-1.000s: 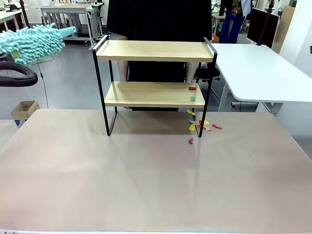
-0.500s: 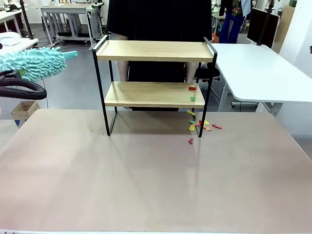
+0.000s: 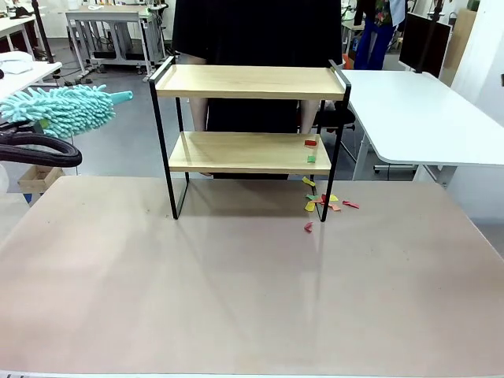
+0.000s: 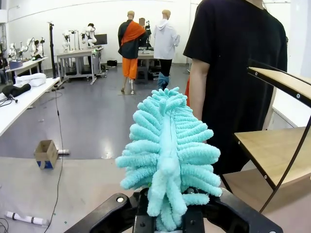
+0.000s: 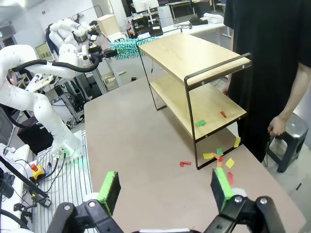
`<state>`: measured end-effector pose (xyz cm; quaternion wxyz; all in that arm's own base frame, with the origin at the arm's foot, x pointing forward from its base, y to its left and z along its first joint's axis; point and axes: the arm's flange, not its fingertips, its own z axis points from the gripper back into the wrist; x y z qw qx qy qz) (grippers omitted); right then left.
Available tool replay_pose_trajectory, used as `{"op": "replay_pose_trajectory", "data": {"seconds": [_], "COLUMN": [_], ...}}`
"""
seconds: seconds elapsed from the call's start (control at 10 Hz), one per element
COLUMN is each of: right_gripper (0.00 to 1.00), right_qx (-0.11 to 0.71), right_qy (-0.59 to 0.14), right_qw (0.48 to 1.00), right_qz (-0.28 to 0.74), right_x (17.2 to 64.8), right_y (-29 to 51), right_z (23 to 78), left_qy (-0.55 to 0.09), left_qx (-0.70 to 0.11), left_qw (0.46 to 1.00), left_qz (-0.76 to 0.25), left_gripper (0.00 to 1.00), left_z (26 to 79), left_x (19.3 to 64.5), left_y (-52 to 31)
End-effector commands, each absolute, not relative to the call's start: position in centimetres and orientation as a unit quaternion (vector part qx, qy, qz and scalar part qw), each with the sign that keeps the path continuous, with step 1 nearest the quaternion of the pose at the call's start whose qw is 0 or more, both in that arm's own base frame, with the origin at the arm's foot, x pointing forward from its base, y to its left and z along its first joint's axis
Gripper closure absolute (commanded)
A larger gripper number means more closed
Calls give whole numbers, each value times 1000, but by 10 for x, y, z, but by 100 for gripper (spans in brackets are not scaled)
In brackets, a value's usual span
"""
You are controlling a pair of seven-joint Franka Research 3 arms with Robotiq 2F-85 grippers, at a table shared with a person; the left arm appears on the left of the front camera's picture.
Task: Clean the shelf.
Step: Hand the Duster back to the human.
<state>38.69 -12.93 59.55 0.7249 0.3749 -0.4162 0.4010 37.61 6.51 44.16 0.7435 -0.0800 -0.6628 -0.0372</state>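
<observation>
The shelf (image 3: 250, 83) stands at the table's far middle, with a red and a green paper scrap (image 3: 310, 150) at the right end of its lower board. More coloured scraps (image 3: 323, 201) lie on the table by its right legs. A fluffy teal duster (image 3: 59, 109) hovers left of the shelf, level with the top board, its tip pointing at it. In the left wrist view my left gripper (image 4: 167, 219) is shut on the duster (image 4: 167, 155), with the shelf (image 4: 277, 150) to the right. My right gripper (image 5: 165, 189) hangs open above the table, far from the shelf (image 5: 194, 56).
A person in black (image 3: 256, 31) stands close behind the shelf, one hand (image 5: 276, 127) hanging by its right end. A second white table (image 3: 425, 110) stands at the back right. A black stool (image 5: 291, 145) is beside the person. The beige table (image 3: 236, 291) stretches in front.
The duster has moved right and slightly down, closer to the shelf's left end. The shelf, scraps and right gripper have not moved.
</observation>
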Motion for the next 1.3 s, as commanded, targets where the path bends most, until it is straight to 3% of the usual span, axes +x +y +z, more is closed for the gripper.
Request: {"op": "replay_pose_trajectory", "data": {"seconds": [0.0, 1.2], "right_gripper": [0, 0], "right_qx": [372, 372], "right_qy": [-414, -414], "right_qw": [725, 725], "right_qz": [406, 406], "right_x": [385, 385], "right_y": [-130, -130], "right_z": [596, 596], "left_qy": [-664, -664], "left_qx": [-79, -79], "left_qw": [742, 742], "left_qz": [-41, -41], "left_gripper": [84, 84], "left_z": [443, 443], "left_x": [376, 376], "left_y": [64, 64]}}
